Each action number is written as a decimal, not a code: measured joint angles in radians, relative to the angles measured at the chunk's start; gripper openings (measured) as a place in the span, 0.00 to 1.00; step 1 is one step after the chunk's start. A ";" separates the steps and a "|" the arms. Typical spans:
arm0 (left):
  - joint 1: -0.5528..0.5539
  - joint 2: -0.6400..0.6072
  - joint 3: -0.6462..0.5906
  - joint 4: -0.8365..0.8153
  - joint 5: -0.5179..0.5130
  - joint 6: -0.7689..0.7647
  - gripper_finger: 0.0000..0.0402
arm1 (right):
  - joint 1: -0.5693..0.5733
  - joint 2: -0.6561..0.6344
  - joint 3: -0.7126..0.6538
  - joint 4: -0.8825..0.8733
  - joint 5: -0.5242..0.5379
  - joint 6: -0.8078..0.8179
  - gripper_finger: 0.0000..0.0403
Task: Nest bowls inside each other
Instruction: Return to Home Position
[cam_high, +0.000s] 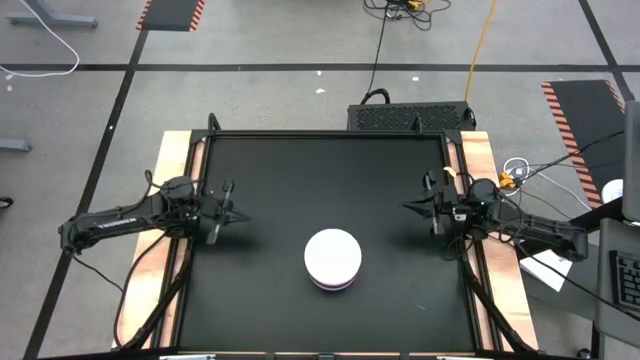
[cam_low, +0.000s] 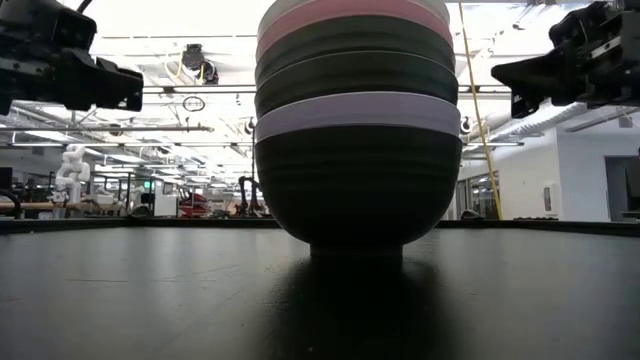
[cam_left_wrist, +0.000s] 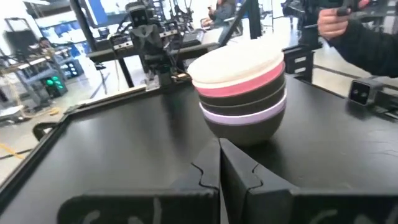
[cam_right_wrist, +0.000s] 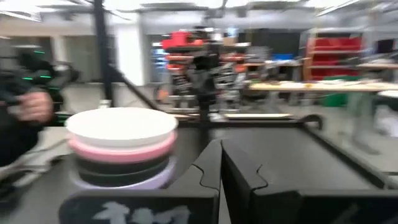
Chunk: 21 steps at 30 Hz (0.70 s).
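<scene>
bowls (cam_high: 332, 258) stand nested in one stack on the black table (cam_high: 280, 170), low and just right of centre in the high view. in the low view the stack fills the middle of the frame: a black bowl (cam_low: 358, 190) sits on the table, a lavender bowl (cam_low: 358, 112) in it, two more black ones above, then a pink bowl (cam_low: 350, 12). the left wrist view shows a white bowl (cam_left_wrist: 239, 61) on top.

they look stiff, smooth and probably light. stacked this high they may tip or slide if pushed near the top. the safest hold looks like a pinch over one wall at the rim, or low around the bottom bowl.

farther out, the left gripper (cam_high: 220, 212) hangs at the table's left edge and the right gripper (cam_high: 428, 208) at its right edge. both are well apart from the stack, which lies between them and lower in the frame. each has its fingers pressed together on nothing, as the wrist views show. beyond the table, a person's hand (cam_left_wrist: 336, 22) shows at the upper right of the left wrist view.
</scene>
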 joint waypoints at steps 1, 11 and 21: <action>0.000 0.000 0.006 -0.010 0.009 -0.002 0.00 | -0.004 0.000 0.000 0.000 -0.035 0.016 0.00; -0.001 0.000 0.021 -0.048 0.026 -0.033 0.00 | 0.008 0.000 0.000 0.000 -0.230 0.154 0.00; -0.056 0.000 0.021 -0.055 0.025 -0.038 0.00 | 0.122 0.001 0.000 -0.016 -0.113 0.121 0.00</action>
